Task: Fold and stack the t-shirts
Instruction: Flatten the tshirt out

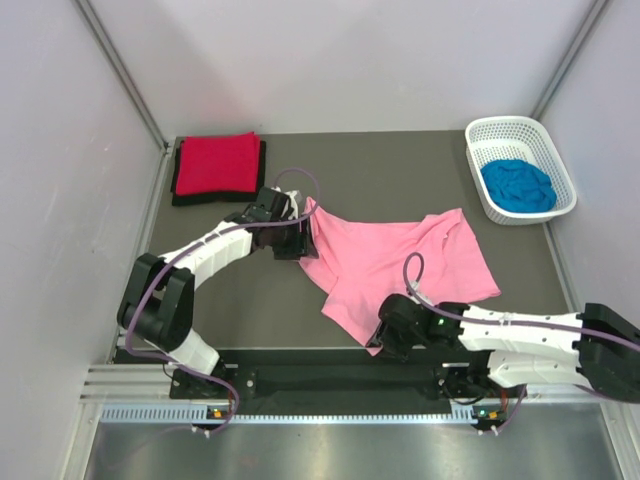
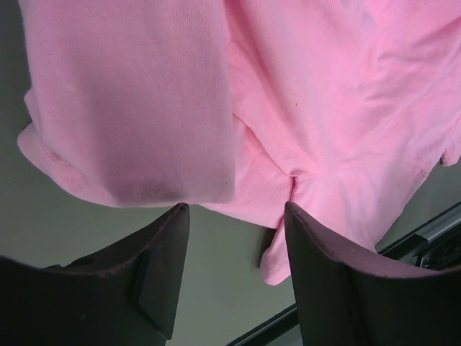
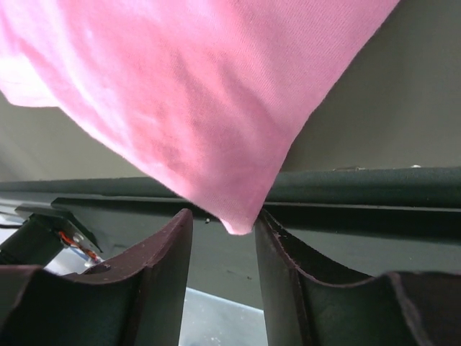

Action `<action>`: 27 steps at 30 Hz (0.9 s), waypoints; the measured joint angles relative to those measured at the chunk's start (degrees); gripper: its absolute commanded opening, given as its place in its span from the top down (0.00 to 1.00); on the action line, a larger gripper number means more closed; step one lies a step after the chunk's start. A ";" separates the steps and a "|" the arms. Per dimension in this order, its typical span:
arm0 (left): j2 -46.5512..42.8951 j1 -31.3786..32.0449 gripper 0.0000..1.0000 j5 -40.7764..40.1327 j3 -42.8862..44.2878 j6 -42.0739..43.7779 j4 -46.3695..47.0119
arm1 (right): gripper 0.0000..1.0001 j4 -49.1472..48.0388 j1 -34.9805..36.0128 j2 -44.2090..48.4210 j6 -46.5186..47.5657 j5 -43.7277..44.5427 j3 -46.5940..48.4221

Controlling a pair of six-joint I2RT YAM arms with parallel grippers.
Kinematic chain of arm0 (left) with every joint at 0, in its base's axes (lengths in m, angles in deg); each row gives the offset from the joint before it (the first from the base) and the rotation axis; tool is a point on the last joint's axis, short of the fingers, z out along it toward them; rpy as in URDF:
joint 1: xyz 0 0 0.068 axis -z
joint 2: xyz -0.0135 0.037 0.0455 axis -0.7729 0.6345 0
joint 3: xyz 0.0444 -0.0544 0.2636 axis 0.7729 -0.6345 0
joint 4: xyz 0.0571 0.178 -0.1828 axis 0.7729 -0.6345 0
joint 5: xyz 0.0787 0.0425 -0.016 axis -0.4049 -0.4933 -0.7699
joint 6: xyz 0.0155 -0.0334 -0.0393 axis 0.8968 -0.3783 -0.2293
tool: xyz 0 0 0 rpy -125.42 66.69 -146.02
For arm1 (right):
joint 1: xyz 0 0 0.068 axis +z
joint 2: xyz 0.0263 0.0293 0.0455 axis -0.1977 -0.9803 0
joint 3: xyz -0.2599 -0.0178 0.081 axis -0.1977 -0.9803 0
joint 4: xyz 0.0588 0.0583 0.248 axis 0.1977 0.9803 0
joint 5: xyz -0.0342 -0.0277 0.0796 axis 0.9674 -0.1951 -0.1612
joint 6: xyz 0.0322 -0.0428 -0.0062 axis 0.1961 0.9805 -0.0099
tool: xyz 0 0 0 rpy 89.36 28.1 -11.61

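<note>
left tool (image 2: 235, 209) — rumpled pink t-shirt (image 1: 390, 260)

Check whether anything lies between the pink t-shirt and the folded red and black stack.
Nothing loose does. Between the pink t-shirt and the red and black stack there is only table surface, plus the left tool at the shirt's left edge.
</note>
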 measured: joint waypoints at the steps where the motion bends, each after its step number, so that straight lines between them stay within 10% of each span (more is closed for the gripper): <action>1: 0.00 0.00 0.40 -0.02 0.00 0.00 -0.02 | 0.60 -0.35 0.00 -0.59 0.02 0.04 0.02; 8: 0.00 0.00 0.40 -0.07 0.00 0.00 -0.02 | 0.62 -1.31 0.00 -2.21 -0.07 1.42 0.02; 13: 0.13 0.00 0.41 -0.26 0.02 0.04 0.00 | 0.98 -1.70 0.00 -2.19 -0.22 2.14 0.00; 22: 3.10 0.13 0.45 -3.30 0.28 1.20 -0.28 | 1.00 2.82 0.20 6.99 0.42 8.59 2.14; 27: 7.28 0.33 0.84 -6.34 4.22 2.14 -1.73 | 1.00 8.57 -0.83 12.37 3.56 17.33 10.62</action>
